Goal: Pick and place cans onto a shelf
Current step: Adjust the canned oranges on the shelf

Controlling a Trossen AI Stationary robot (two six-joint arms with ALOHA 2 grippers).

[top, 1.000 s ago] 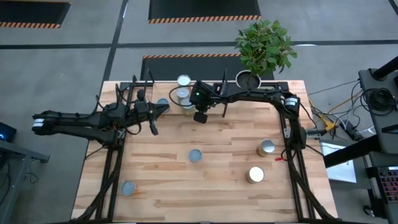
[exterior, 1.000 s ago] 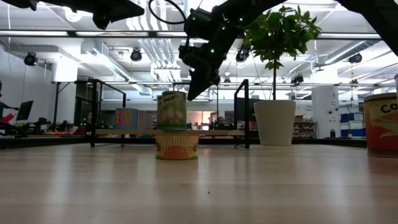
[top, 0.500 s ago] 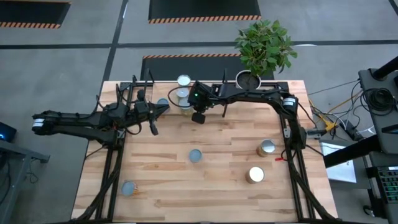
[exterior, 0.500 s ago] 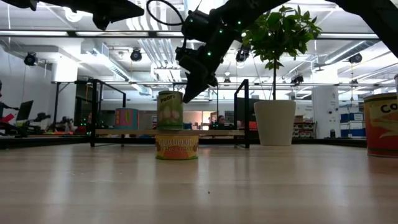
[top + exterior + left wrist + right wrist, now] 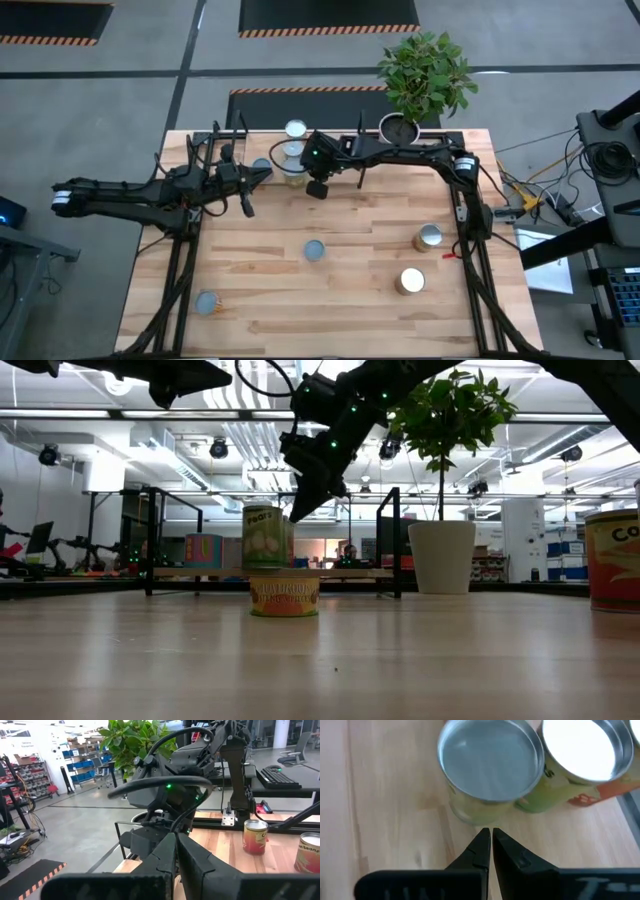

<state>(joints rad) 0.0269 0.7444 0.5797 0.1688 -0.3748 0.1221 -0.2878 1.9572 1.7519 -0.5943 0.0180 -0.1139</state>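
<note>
Two grippers hovering, fingers together, holding nothing. Right gripper hanging just beside green can on shelf; left gripper waiting nearby.

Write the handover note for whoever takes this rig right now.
Right tool: shut, empty, just beside the green can at the shelf.
Left tool: shut, empty, waiting at the table's back left.
Done: four cans sit at the shelf, among them the white-topped can.
Left: four loose cans on the table, at the middle, front left and right.
</note>
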